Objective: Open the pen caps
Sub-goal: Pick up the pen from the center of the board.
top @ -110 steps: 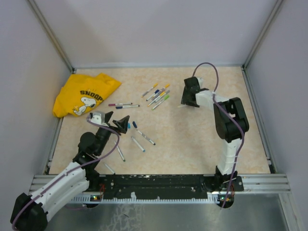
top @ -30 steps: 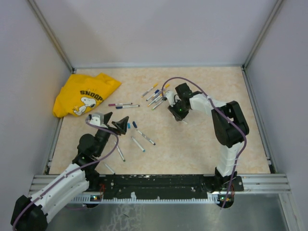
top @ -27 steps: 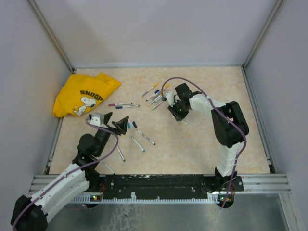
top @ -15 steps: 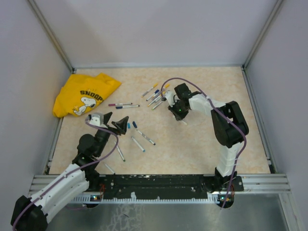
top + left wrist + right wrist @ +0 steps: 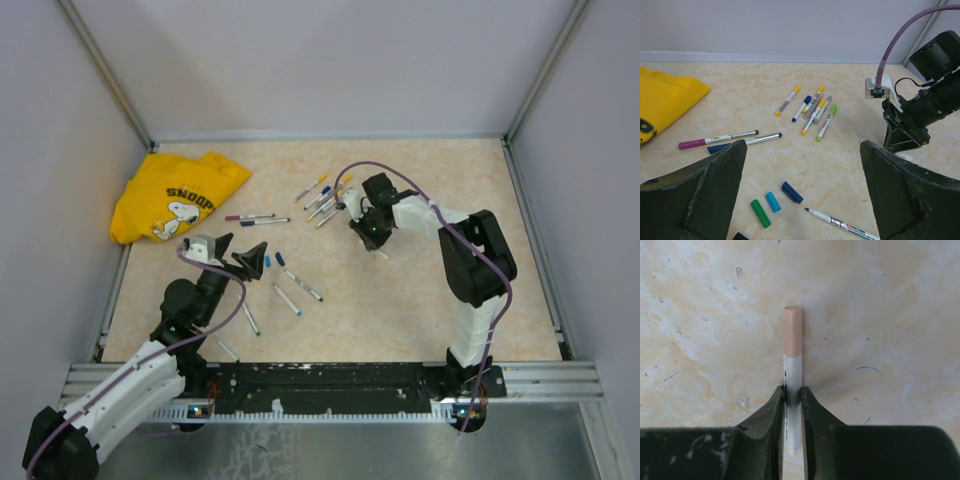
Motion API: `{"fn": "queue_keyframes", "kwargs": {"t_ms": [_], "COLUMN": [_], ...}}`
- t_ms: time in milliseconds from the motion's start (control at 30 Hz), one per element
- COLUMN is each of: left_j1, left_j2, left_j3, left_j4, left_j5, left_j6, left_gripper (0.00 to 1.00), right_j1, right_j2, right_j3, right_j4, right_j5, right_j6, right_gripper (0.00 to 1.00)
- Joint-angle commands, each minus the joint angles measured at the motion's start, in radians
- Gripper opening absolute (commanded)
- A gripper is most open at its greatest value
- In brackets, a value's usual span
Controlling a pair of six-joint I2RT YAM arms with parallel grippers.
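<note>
In the last few seconds I moved the right gripper [image 5: 792, 392] from over the desk's far-right part to beside the pen cluster [image 5: 328, 200] near the far edge. It now clamps a white pen barrel [image 5: 792, 370] just behind its peach cap [image 5: 792, 332], which is still on. My left gripper [image 5: 240, 252] hasn't moved, its fingers spread wide over loose caps [image 5: 772, 202] toward the left edge, so I judge it must come across to pull the cap.

A: Room around the right gripper [image 5: 373, 236]?
B: Bare table [image 5: 420, 300] right of it and past its held pen [image 5: 792, 370]; a pen cluster [image 5: 328, 203] close on its left.
A: The left gripper [image 5: 240, 255]?
B: Loose caps [image 5: 772, 202] just ahead, between its spread jaws.
</note>
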Motion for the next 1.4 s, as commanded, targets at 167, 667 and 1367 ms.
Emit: {"fn": "queue_keyframes", "kwargs": {"t_ms": [167,667,1367], "left_j1": [0.004,0.004,0.004], "left_j2": [-0.010,-0.011,0.056], "left_j3": [-0.009,-0.008,0.036], "left_j4": [0.044,0.044,0.055], "left_j5": [-0.007,-0.007,0.245], "left_j6": [-0.008,-0.009,-0.208], "left_gripper": [1.00,1.00,1.00], "right_j1": [0.009,0.015,0.015], "right_j2": [0.018,0.024,-0.117], "right_j3": [-0.012,-0.016,-0.078], "right_j4": [-0.060,-0.048,0.060], "right_j5": [0.008,0.017,-0.104], "right_j6": [-0.005,0.003,0.044], "right_gripper": [0.20,0.05,0.00]}}
